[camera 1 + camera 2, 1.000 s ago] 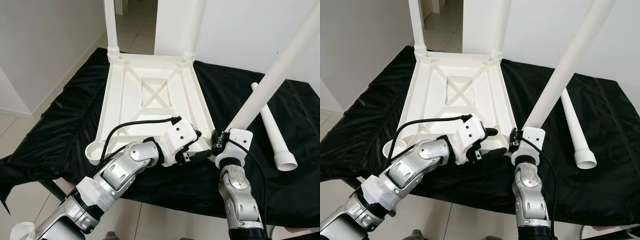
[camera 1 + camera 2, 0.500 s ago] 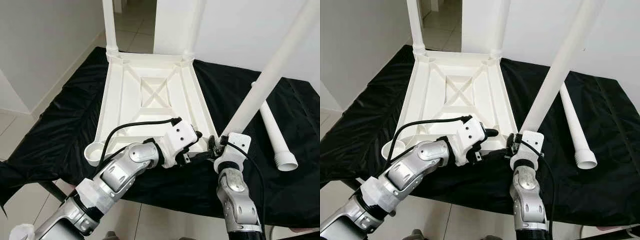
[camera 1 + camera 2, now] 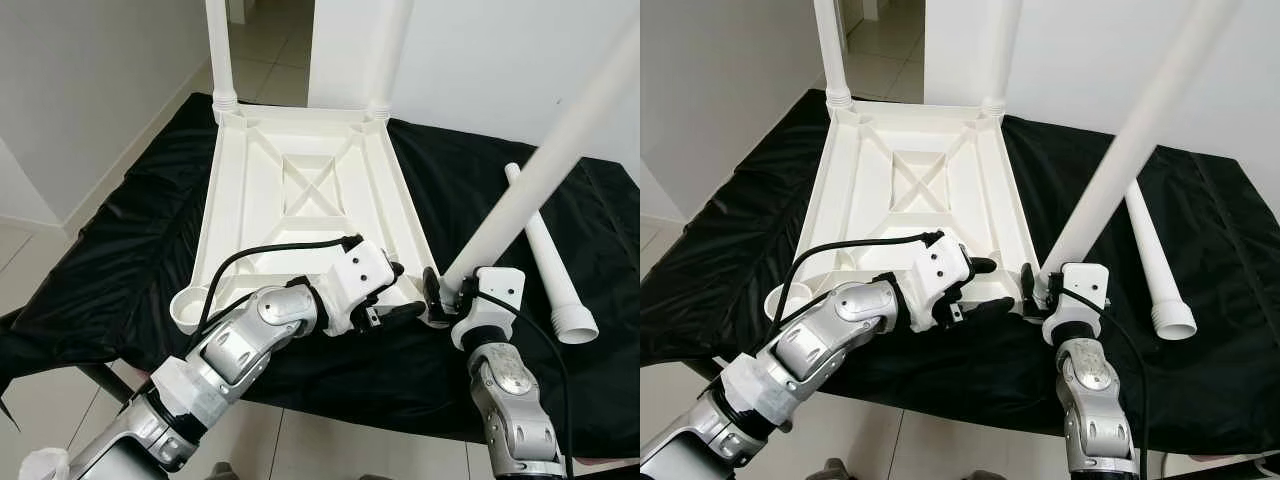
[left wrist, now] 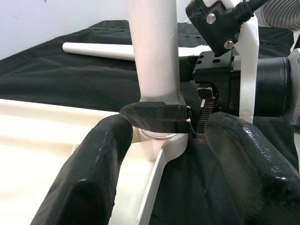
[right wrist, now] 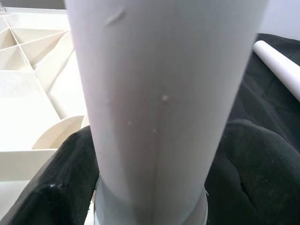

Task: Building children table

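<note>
The white table top [image 3: 300, 190] lies upside down on a black cloth, with two legs [image 3: 220, 50] standing in its far corners. My right gripper [image 3: 440, 295] is shut on a third white leg [image 3: 540, 175]. That leg leans up to the right, its foot at the near right corner socket [image 4: 161, 140]. Its fingers [image 5: 61, 187] wrap the leg's base. My left gripper [image 3: 395, 300] is open just left of that corner. The socket sits between its fingers [image 4: 89, 178] without touching them.
A fourth leg [image 3: 548, 255] lies loose on the black cloth [image 3: 120, 240] to the right of the table top. The near left corner socket [image 3: 190, 305] is round and holds nothing. White walls and a tiled floor surround the covered table.
My right wrist has shifted to the right and the held leg now leans further right, its foot staying at the near right corner. The left arm has not moved.
</note>
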Robot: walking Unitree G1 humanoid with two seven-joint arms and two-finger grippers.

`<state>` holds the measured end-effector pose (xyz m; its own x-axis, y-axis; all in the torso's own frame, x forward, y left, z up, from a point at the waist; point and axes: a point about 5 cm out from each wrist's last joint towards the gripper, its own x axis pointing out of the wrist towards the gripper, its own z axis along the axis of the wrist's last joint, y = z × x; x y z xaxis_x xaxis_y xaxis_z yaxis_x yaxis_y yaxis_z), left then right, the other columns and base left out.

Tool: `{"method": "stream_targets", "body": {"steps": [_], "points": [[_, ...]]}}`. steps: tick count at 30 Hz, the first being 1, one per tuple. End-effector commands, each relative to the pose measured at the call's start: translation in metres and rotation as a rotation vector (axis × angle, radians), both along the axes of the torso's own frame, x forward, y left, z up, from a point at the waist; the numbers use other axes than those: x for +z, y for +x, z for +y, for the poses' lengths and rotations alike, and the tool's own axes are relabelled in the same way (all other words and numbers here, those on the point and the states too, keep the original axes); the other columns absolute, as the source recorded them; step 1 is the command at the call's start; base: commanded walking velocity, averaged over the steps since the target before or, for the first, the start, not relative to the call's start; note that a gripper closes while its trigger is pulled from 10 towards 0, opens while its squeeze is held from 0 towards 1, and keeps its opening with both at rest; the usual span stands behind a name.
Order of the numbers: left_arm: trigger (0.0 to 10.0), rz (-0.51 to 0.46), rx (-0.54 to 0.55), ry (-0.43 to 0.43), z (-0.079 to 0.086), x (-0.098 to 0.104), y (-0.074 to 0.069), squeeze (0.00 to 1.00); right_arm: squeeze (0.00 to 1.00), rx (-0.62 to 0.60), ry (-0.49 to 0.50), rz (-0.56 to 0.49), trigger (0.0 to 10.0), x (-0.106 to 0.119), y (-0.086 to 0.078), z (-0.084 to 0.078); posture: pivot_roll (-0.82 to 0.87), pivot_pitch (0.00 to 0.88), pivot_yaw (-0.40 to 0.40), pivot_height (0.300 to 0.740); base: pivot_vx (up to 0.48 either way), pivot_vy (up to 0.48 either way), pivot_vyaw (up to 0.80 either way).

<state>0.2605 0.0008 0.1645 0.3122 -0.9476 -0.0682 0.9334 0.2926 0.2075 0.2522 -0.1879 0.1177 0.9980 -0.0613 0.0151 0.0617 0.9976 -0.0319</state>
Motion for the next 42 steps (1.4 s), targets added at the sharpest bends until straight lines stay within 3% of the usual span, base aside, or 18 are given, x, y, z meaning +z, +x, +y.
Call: {"method": "stream_targets", "body": {"steps": [1, 5, 6, 8, 11, 18, 19, 20, 21, 22, 23, 34, 35, 36, 42], "points": [[10.0, 0.015, -0.154, 0.038, -0.003, -0.002, -0.009, 0.0, 0.0, -0.012, 0.009, 0.003, 10.0, -0.002, -0.001, -0.004, 0.0, 0.0, -0.045, 0.74, 0.0, 0.0, 0.0], [10.0, 0.015, -0.154, 0.038, -0.003, -0.002, -0.009, 0.0, 0.0, 0.033, -0.01, 0.003, 10.0, -0.002, -0.001, -0.006, 0.0, 0.0, -0.045, 0.74, 0.0, 0.0, 0.0], [10.0, 0.01, -0.157, 0.032, -0.004, 0.001, -0.008, 0.0, 0.0, 0.306, -0.101, -0.004, 10.0, 0.0, 0.013, -0.007, 0.0, 0.0, -0.029, 0.74, 0.0, 0.0, 0.0], [10.0, 0.01, -0.157, 0.032, -0.004, 0.001, -0.008, 0.0, 0.0, 0.306, -0.101, -0.004, 10.0, 0.0, 0.013, -0.007, 0.0, 0.0, -0.029, 0.74, 0.0, 0.0, 0.0], [10.0, 0.006, -0.154, 0.03, -0.005, 0.003, -0.006, 0.0, 0.0, 0.448, -0.163, 0.012, 10.0, -0.001, 0.02, -0.008, 0.01, 0.0, -0.03, 0.74, 0.0, 0.0, 0.0], [10.0, 0.001, -0.148, 0.029, -0.005, 0.004, -0.005, 0.0, 0.0, 0.552, -0.224, 0.036, 10.0, -0.003, 0.027, -0.009, 0.02, 0.0, -0.029, 0.74, 0.0, 0.0, 0.0], [10.0, 0.001, -0.147, 0.029, -0.004, 0.004, -0.005, 0.0, 0.0, 0.564, -0.23, 0.043, 4.7, -0.003, 0.027, -0.01, 0.02, 0.0, -0.029, 0.74, 0.0, 0.0, 0.0], [10.0, 0.001, -0.147, 0.028, -0.005, 0.005, -0.005, 0.0, 0.0, 0.573, -0.233, 0.051, 3.2, -0.005, 0.027, -0.01, 0.02, 0.0, -0.03, 0.74, 0.0, 0.0, 0.0], [10.0, 0.001, -0.147, 0.028, -0.005, 0.005, -0.005, 0.0, 0.0, 0.573, -0.233, 0.051, 3.2, -0.005, 0.027, -0.01, 0.02, 0.0, -0.03, 0.74, 0.0, 0.0, 0.0], [10.0, 0.001, -0.147, 0.028, -0.005, 0.005, -0.004, 0.0, 0.0, 0.589, -0.233, 0.056, 0.9, -0.006, 0.027, -0.012, 0.02, 0.0, -0.03, 0.74, 0.0, 0.0, 0.0], [10.0, 0.001, -0.147, 0.027, -0.005, 0.005, -0.004, 0.0, 0.0, 0.599, -0.228, 0.062, 0.0, -0.008, 0.027, -0.014, 0.02, 0.0, -0.03, 0.74, 0.0, 0.0, 0.0], [10.0, 0.009, -0.164, 0.037, -0.006, 0.002, -0.008, 0.0, 0.0, 0.612, -0.191, 0.092, 0.0, -0.02, 0.021, -0.02, 0.01, 0.0, -0.025, 0.74, 0.0, 0.0, 0.0], [10.0, 0.01, -0.167, 0.038, -0.006, 0.001, -0.008, 0.0, 0.0, 0.594, -0.171, 0.098, 8.7, -0.022, 0.02, -0.02, 0.01, 0.0, -0.025, 0.74, 0.0, 0.0, 0.0], [10.0, 0.01, -0.168, 0.039, -0.006, 0.001, -0.009, 0.0, 0.0, 0.578, -0.152, 0.099, 10.0, -0.023, 0.019, -0.02, 0.01, 0.0, -0.026, 0.74, 0.0, 0.0, 0.0], [10.0, 0.011, -0.169, 0.04, -0.006, 0.001, -0.009, 0.0, 0.0, 0.486, -0.074, 0.102, 10.0, -0.025, 0.019, -0.016, 0.01, 0.0, -0.03, 0.74, 0.0, 0.0, 0.0]]}}
